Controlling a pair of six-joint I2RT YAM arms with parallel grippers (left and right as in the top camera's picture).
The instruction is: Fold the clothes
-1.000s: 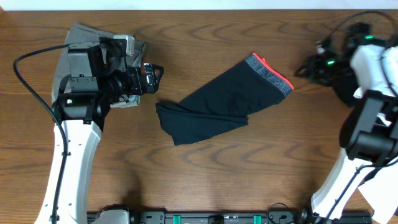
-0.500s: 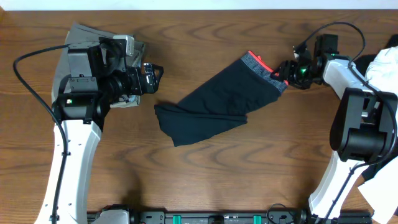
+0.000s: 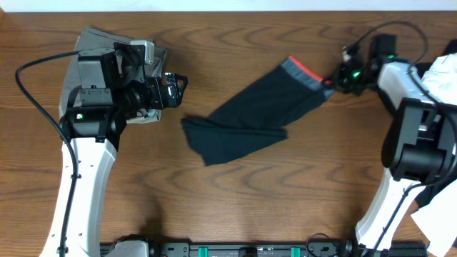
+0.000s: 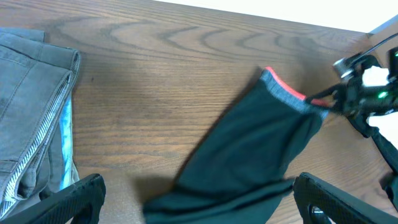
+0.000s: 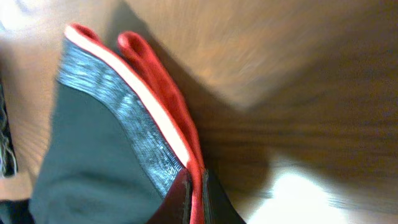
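A long black garment lies slantwise across the middle of the table, its red-edged grey band at the far right end. My right gripper is shut on the band's corner. In the right wrist view the red edge runs down between the closed jaws of the right gripper. My left gripper hangs open just left of the garment's lower end, touching nothing. In the left wrist view its two fingers stand wide apart above the black garment. A grey-khaki folded garment lies under the left arm.
A white garment shows at the right edge behind the right arm. The grey-khaki folded garment fills the left side of the left wrist view. The table's far edge runs along the top.
My right gripper came in from the far right to the band, closed on its corner, and the garment has shifted slightly to the right. The left arm has not moved.
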